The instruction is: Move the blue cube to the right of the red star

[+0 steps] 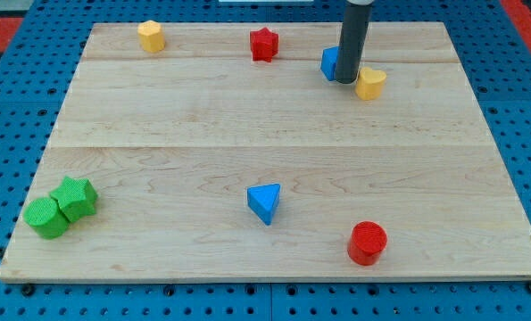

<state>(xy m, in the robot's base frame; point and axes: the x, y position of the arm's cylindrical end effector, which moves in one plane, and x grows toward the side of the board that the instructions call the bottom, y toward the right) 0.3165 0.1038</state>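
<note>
The red star (263, 44) sits near the view's top, middle of the wooden board (203, 125). The blue cube (329, 62) lies to its right, partly hidden behind my rod. My tip (346, 81) rests on the board touching the cube's right side, between the cube and a yellow block (369, 83).
A yellow block (151, 36) is at the top left. A blue triangular block (265, 201) lies at the lower middle, a red cylinder (367, 242) at the lower right. A green star-like block (75, 198) and a green cylinder (45, 218) sit together at the lower left.
</note>
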